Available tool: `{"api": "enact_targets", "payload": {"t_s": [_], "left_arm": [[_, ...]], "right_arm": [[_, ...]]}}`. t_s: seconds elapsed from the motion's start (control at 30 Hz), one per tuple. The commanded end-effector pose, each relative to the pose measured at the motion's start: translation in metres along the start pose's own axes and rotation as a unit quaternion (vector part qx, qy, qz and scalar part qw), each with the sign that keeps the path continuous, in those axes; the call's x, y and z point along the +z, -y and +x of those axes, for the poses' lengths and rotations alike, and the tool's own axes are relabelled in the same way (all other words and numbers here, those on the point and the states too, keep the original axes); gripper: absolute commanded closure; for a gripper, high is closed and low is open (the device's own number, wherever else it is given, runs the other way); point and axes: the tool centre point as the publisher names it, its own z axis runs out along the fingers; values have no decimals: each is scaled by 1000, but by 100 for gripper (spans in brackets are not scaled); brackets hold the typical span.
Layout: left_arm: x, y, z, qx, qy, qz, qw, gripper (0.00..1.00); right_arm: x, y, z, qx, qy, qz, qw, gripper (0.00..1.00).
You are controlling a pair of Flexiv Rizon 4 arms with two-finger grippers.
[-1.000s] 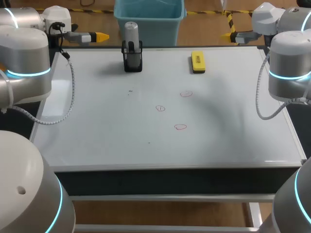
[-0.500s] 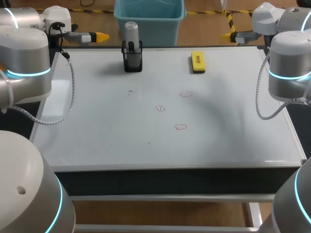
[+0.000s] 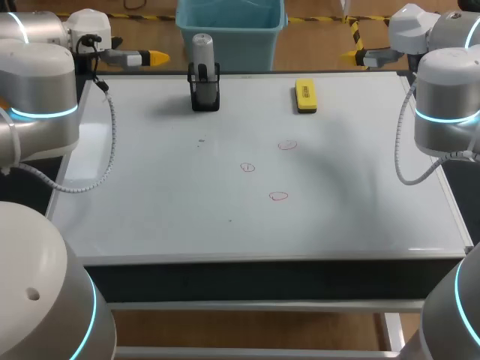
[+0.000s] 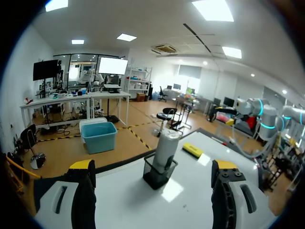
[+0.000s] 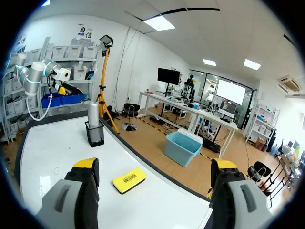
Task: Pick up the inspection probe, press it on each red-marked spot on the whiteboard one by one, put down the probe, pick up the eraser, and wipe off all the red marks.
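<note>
Whiteboard tabletop (image 3: 150,210) up; black mesh holder (image 3: 205,96) stands near the far edge, left of middle, w/ the grey inspection probe (image 3: 202,49) upright in it; yellow eraser (image 3: 304,96) lies flat near the far edge, right of middle, apart from the holder. Three red marks (image 3: 278,196) sit mid-board in a loose cluster; a couple of dark specks (image 3: 200,140) on the board to their left. Holder walls wrap the probe's lower part, so its tip is hidden; the marks are thin, shapes hard to read. L end effector (image 3: 156,56) hangs by the far-left corner, fingers (image 4: 85,191) spread wide, gripping nothing; probe straight ahead of it, well apart. R end effector (image 3: 354,55) by the far-right corner, likewise spread wide & empty; eraser ahead of it, nearer one finger; probe farther off beyond the eraser.
</note>
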Motion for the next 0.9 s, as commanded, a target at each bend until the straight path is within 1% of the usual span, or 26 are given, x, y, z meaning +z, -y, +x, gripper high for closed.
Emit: {"api": "enact_targets", "payload": {"t_s": [0.03, 0.07, 0.1, 0.17, 0.23, 0.3, 0.33, 0.37, 0.4, 0.43, 0.5, 0.53, 0.6, 0.63, 0.67, 0.83, 0.87, 0.9], "left_arm": [[11, -2, -5, 12, -20, -5, 1000, 0], [13, -2, -5, 17, -27, -4, 999, 0], [15, -2, -5, 27, -50, 5, 998, 0], [20, -3, -3, 47, -70, 4, 996, 0], [26, -4, 0, 64, -104, 8, 992, 0], [31, -6, 0, 81, -151, 18, 985, 0], [35, -7, 0, 88, -172, 17, 981, 0], [38, -8, 1, 88, -177, 11, 980, 0], [45, -10, 4, 89, -191, 2, 978, 0], [49, -12, 6, 95, -212, 6, 973, 0], [55, -15, 8, 100, -240, 5, 966, 0], [58, -17, 9, 109, -267, 11, 957, 0], [63, -20, 11, 113, -286, 6, 952, 0], [65, -21, 13, 120, -302, 11, 946, 0], [67, -22, 14, 122, -306, 9, 944, 0], [77, -25, 14, 144, -347, 21, 926, 0], [80, -26, 13, 144, -347, 19, 927, 0], [82, -26, 13, 148, -351, 19, 924, 0]], "right_arm": [[0, 0, -1, 0, -1, 1, 1000, 0], [0, 0, -1, 0, -1, 1, 1000, 0], [0, 0, -1, 0, -1, 1, 1000, 0], [0, 0, -1, 0, -1, 1, 1000, 0], [0, 0, -1, 0, -1, 1, 1000, 0], [0, 0, -1, 0, -1, 1, 1000, 0], [0, 0, -1, 0, -1, 1, 1000, 0], [0, 0, -1, 0, -1, 1, 1000, 0], [0, 0, -1, 0, -1, 1, 1000, 0], [0, 0, -1, 0, -1, 1, 1000, 0], [0, 0, -1, 0, -1, 1, 1000, 0], [0, 0, -1, 0, -1, 1, 1000, 0], [0, 0, -1, 0, -1, 1, 1000, 0], [0, 0, -1, 0, -1, 1, 1000, 0], [0, 0, -1, 0, -1, 1, 1000, 0], [0, 0, -1, 0, -1, 1, 1000, 0], [0, 0, -1, 0, -1, 1, 1000, 0], [0, 0, -1, 0, -1, 1, 1000, 0]]}}
